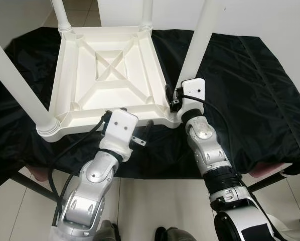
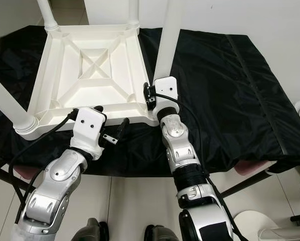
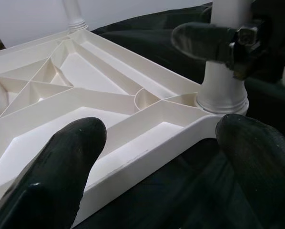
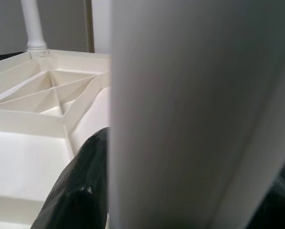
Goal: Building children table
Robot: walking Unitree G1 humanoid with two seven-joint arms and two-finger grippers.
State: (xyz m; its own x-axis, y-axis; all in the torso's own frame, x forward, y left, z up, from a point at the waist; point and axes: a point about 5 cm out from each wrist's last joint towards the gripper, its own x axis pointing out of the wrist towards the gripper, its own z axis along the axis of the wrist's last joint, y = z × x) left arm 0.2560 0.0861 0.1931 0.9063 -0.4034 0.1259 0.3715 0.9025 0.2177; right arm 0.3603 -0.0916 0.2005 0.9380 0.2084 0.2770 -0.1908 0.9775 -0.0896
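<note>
White plastic children's table (image 1: 110,70), upside down on a black cloth (image 1: 250,85), four legs pointing upward. Right gripper (image 1: 174,96) clasps the near-right table leg (image 1: 197,37) just above its corner socket, fingers closed around it. Left gripper (image 3: 157,157) hovers at the table's near edge, fingers (image 3: 61,167) spread wide, holding nothing.

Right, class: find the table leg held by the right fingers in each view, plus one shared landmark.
Left eye: leg rises from tabletop's near right corner, upper centre-right.
Right eye: same leg, upper centre.
Left wrist: in the corner socket, a black finger across it.
Right wrist: close up between the fingers.
Shared landmark: tabletop's cross ribs.
</note>
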